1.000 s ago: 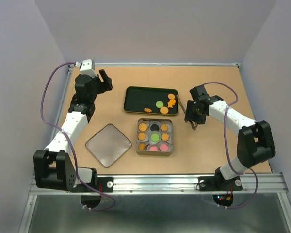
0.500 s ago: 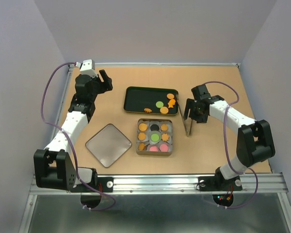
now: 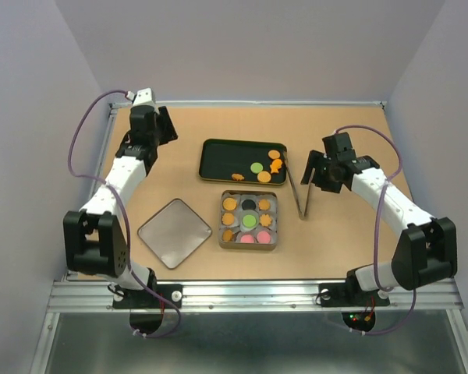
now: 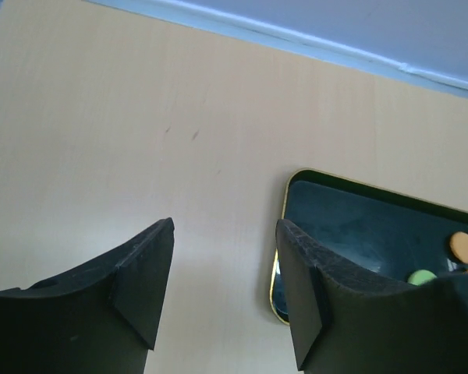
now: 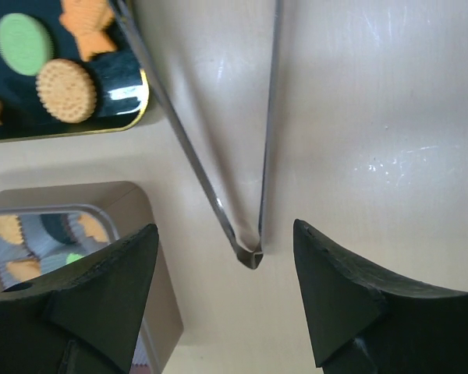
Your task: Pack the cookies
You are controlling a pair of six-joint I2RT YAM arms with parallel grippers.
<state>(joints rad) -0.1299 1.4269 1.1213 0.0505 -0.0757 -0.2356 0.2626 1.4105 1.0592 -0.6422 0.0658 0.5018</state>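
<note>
Several cookies lie at the right end of a dark tray; they also show in the right wrist view. More cookies sit in paper cups in a square tin. Metal tongs lie on the table between the tin and my right gripper, also in the right wrist view. My right gripper is open and empty above the tongs' hinge. My left gripper is open and empty at the far left, left of the tray.
The square tin lid lies on the table to the left of the tin. Purple walls close in the table on three sides. A metal rail runs along the near edge.
My right gripper let go of the tongs, which now lie flat on the table, and rose a little. My left arm turned a little near the far left corner.
</note>
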